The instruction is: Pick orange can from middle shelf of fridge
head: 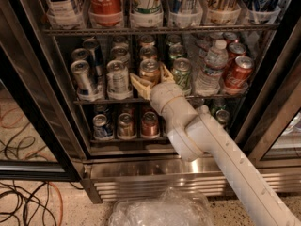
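Gripper: matt cream plastic gripper [149,73], seemingly smooth
Between its jaws: glossy orange-bronze metal can [149,68]
Below the jaws: wire fridge shelf [131,169]

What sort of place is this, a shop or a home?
Probably a shop or office pantry: a glass-door display fridge full of cans, loose cables on the floor. The claw is at the orange can on the middle shelf, open around it.
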You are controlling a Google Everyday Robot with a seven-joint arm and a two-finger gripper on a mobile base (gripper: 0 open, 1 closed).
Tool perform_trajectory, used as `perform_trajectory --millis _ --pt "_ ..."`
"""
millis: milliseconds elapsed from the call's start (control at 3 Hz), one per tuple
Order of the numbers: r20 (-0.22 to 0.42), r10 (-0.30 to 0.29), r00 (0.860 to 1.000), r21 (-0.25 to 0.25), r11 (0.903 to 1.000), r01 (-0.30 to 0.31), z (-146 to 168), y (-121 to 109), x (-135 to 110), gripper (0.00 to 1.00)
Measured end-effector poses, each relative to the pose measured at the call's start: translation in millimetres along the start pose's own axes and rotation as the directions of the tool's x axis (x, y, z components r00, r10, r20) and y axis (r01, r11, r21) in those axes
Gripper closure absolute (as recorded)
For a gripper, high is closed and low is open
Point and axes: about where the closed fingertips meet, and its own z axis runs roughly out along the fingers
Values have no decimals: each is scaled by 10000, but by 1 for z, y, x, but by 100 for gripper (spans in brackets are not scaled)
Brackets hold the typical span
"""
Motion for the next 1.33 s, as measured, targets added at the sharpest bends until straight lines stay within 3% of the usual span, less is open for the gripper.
perform_trajectory --millis 333,667,1000,1333 --pt "1 6 10000 5 10000 -6 0 0 0 68" --pt "1 6 10000 5 10000 -6 0 0 0 91" --pt "17 -11 10000 12 10000 11 0 1 -1 100" --pt "43 -59 10000 39 10000 59 -4 2 -8 100"
